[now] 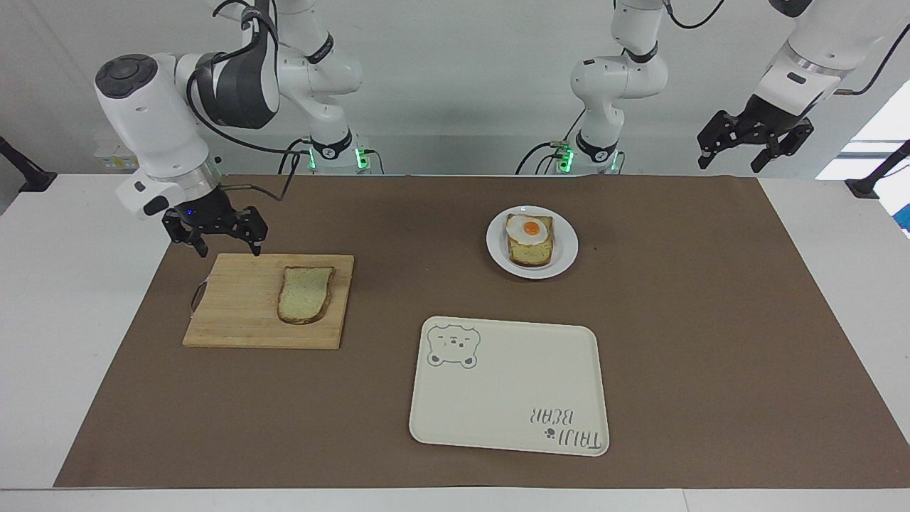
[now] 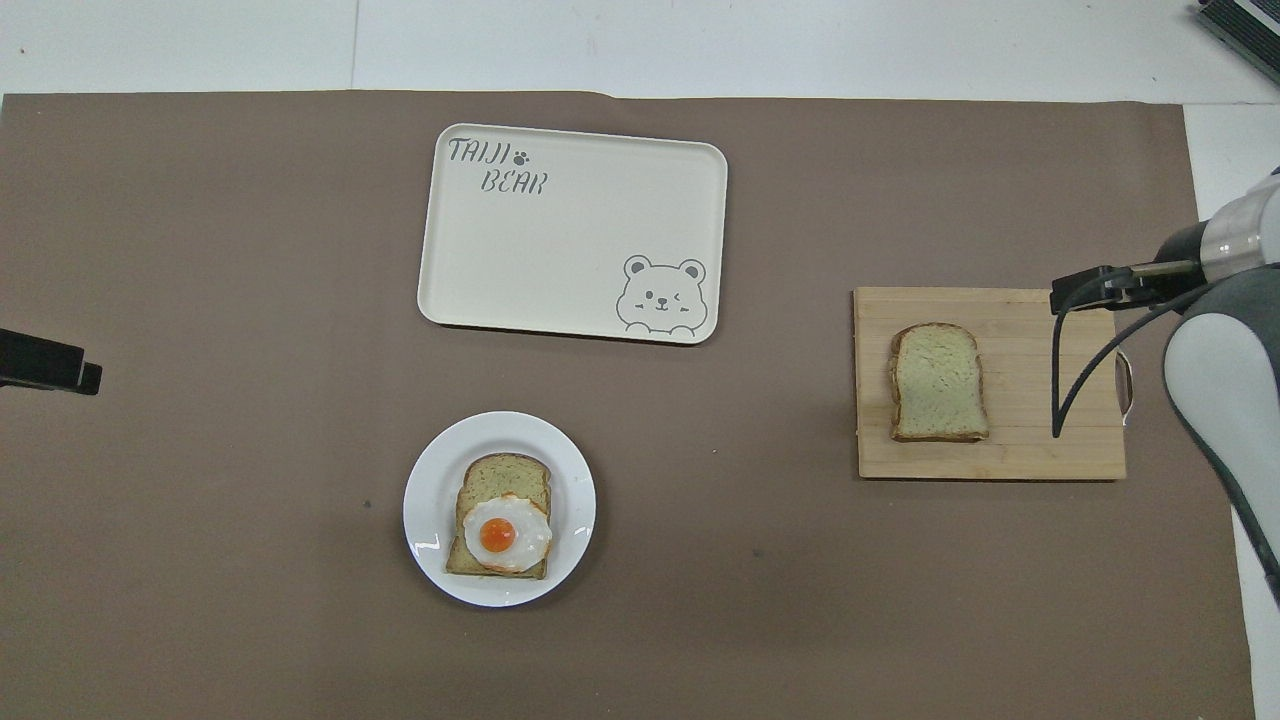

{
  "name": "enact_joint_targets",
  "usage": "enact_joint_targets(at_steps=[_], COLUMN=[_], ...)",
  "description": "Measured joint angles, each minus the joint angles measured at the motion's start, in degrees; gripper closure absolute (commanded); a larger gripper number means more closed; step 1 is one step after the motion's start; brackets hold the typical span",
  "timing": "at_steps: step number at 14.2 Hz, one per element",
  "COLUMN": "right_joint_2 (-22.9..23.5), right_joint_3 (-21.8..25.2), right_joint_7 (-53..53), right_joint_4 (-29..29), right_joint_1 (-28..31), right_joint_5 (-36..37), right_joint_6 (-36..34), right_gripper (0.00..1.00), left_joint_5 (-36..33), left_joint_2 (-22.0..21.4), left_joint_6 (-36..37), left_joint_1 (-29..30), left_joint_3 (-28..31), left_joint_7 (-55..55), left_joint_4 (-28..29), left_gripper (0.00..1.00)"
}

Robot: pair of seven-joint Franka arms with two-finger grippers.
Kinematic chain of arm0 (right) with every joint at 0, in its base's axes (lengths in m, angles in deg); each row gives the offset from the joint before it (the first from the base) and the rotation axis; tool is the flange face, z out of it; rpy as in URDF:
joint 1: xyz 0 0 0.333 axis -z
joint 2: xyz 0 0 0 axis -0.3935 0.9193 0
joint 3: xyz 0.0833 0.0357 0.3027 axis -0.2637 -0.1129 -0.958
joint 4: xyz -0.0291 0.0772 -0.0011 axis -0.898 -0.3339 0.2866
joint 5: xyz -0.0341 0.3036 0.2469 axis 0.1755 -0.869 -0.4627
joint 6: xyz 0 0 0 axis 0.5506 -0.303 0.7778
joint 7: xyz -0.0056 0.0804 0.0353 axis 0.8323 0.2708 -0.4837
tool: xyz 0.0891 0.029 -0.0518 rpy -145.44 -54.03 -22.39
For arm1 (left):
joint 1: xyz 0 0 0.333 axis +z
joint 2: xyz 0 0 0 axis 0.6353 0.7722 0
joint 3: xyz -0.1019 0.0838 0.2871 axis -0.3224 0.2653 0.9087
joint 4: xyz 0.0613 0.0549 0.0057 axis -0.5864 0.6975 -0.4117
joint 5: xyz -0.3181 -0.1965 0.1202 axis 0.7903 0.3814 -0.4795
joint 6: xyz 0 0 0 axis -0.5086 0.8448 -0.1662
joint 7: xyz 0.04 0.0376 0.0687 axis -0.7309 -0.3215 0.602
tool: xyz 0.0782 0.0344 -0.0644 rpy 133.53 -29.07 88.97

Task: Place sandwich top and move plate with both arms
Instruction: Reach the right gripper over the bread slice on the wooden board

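The sandwich top (image 1: 306, 293), a plain tan slice, lies flat on a wooden cutting board (image 1: 234, 306) at the right arm's end of the table; it also shows in the overhead view (image 2: 938, 382). The small white plate (image 1: 565, 250) holds the egg-topped bread (image 1: 530, 240) and stands nearer to the robots than the tray; its rim shows in the overhead view (image 2: 428, 500). My right gripper (image 1: 229, 249) is open and empty, high over the board, apart from the slice. My left gripper (image 1: 732, 160) is open and waits raised at the left arm's end.
A cream rectangular tray with a bear drawing (image 1: 508, 398) lies farther from the robots than the plate; it also shows in the overhead view (image 2: 570, 240). A brown mat (image 1: 711, 320) covers the table. The board (image 2: 1040, 400) has a metal handle at its outer end.
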Motion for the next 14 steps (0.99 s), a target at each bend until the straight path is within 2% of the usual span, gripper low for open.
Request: enact_joint_targets(at_steps=[5, 10, 14], right_joint_2=[1.74, 6.80, 9.34], right_joint_3=[-0.26, -0.77, -0.51], right_joint_7=[-0.01, -0.30, -6.12], right_joint_4=[1.27, 3.75, 7.19], right_joint_1=[-0.17, -1.31, -0.76], right_joint_5=[0.00, -2.56, -6.90], right_joint_6=[0.86, 9.93, 14.99], right_gripper=[0.00, 0.00, 0.00], left_joint_5=[0.00, 0.00, 0.00], left_joint_2=[0.00, 0.00, 0.00], left_joint_6=[0.00, 0.00, 0.00], left_joint_1=[0.00, 0.00, 0.00], left_joint_3=[0.00, 0.00, 0.00], left_joint_7=[0.00, 0.00, 0.00], left_joint_4=[0.00, 0.00, 0.00], left_gripper=[0.00, 0.00, 0.00])
